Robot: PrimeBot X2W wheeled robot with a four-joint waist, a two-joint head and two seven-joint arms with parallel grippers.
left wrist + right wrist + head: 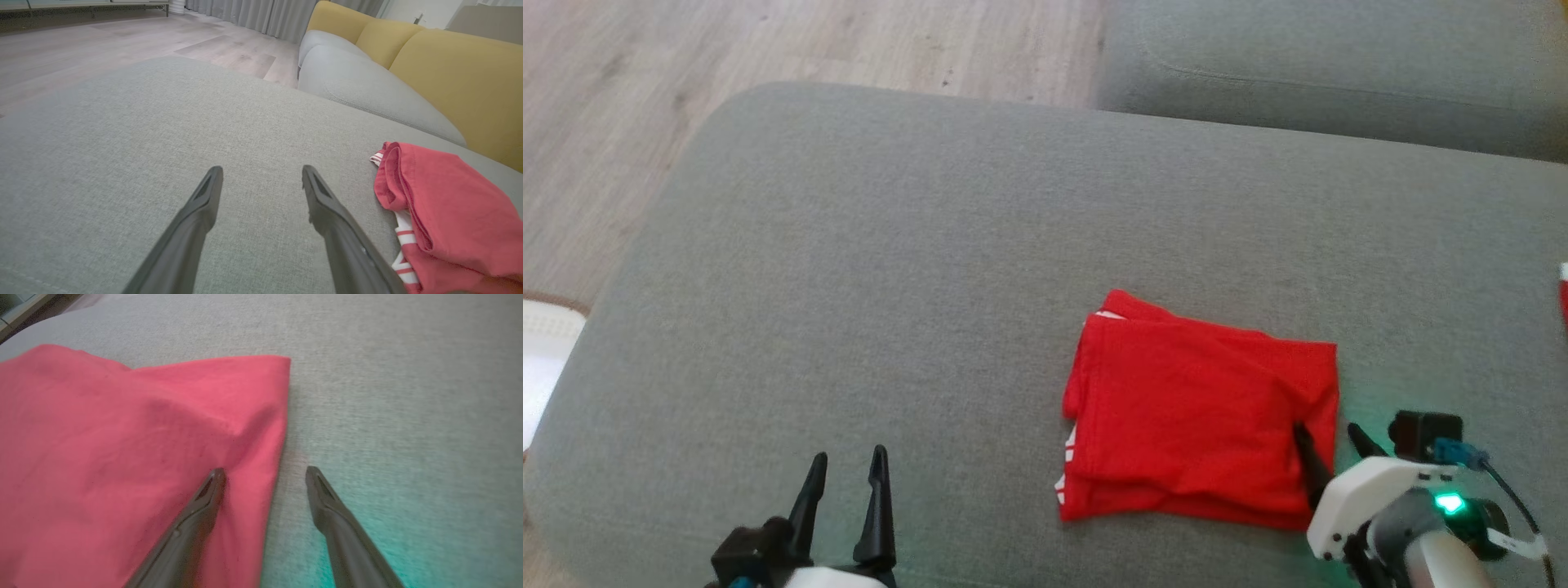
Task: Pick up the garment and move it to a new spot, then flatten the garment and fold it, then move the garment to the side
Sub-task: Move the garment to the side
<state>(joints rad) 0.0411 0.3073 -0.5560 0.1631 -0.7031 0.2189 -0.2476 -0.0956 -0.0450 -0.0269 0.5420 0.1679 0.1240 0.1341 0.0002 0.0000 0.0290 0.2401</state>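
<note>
Well past the midpoint, judging by the garment (pixel 1201 416): folded into a compact red rectangle, several layers stacked, white striped trim peeking out at the left edge. Lying flat on the grey sofa cushion (pixel 890 245), right of centre and near the front edge. Pick-up, flattening and folding apparently done. Layers not quite square at the far left corner, but tidy enough to count as folded. Left to do, most likely: the shift to the side.

Right gripper (pixel 1325 433) released, jaws spread wide, straddling the garment's right edge, with one finger over the red cloth and the other over bare cushion. Grasping nothing. Hard to tell from the blurred right wrist view whether that finger presses the cloth or hovers just above it.

Left gripper (pixel 849 454) likewise released and empty, fingers parted, low over bare cushion and well apart from the garment.

Seemingly placed for a pinch on the right edge, then a slide or lift sideways.
</note>
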